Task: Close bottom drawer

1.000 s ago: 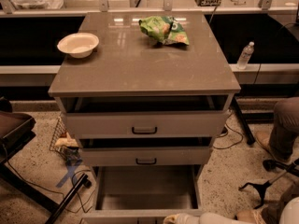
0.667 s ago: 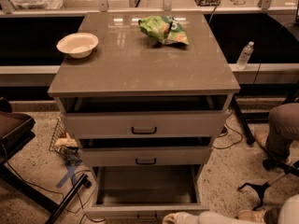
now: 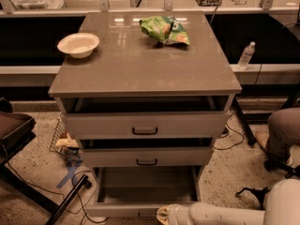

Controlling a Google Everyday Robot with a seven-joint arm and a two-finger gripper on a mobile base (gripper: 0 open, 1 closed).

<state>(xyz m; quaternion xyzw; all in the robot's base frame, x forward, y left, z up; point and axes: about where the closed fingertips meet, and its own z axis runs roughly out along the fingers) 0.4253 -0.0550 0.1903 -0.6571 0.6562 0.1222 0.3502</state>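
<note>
Speckled floor around cabinet: bottom drawer stands pulled out at cabinet's base, front panel running left-right, gripper just outside it, cabinet straight beyond; grip state can't tell.

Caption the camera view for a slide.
Bottom drawer open, end effector low at its front; bowl and green snack bag on the cabinet top.

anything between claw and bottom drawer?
Nothing, per camera view: the claw, at frame bottom, is right at the front panel of the pale grey metal bottom drawer.
</note>
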